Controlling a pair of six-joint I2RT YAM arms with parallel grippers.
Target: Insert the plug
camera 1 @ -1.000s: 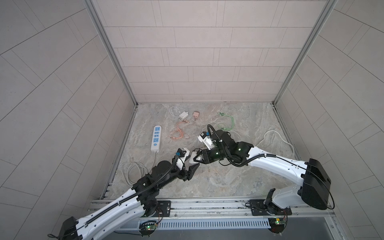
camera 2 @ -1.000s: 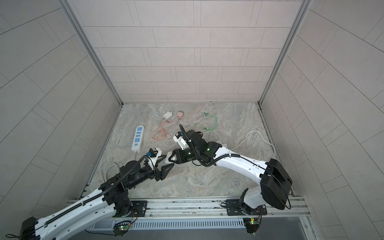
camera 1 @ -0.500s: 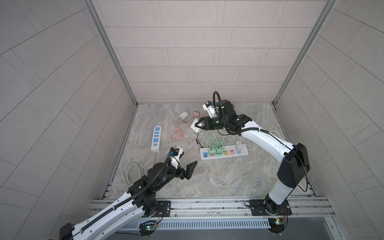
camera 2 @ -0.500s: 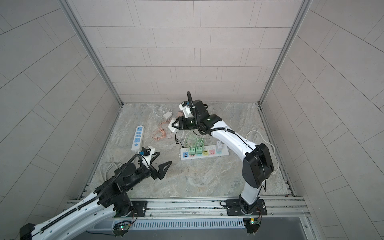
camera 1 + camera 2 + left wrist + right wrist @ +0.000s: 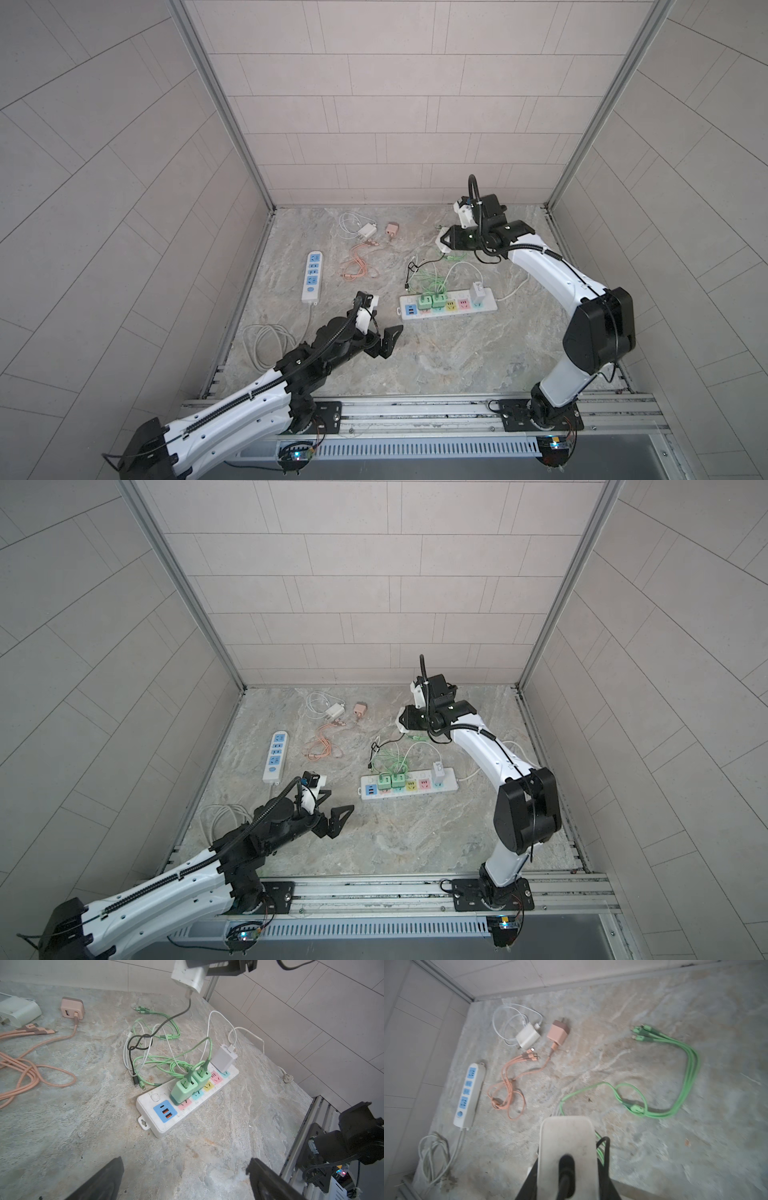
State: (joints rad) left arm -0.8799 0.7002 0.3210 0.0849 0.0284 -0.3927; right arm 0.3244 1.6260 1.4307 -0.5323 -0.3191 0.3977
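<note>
left gripper (image 5: 380, 332) spread wide, empty, hovering just short of the multicolour power strip (image 5: 145, 1105); farther back right gripper (image 5: 446, 241) is clamped on the white plug (image 5: 188, 974), held aloft, black cable (image 5: 180, 1013) trailing; plug looks light, rigid, slick-shelled, so pinch mid-body on flat faces, mind cable drag.

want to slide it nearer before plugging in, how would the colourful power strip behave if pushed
The colourful power strip looks rigid and flat, so it would probably slide rather than tip. The green chargers and white charger plugged into it likely add weight. Their loose cables would probably drag along and may snag.
</note>
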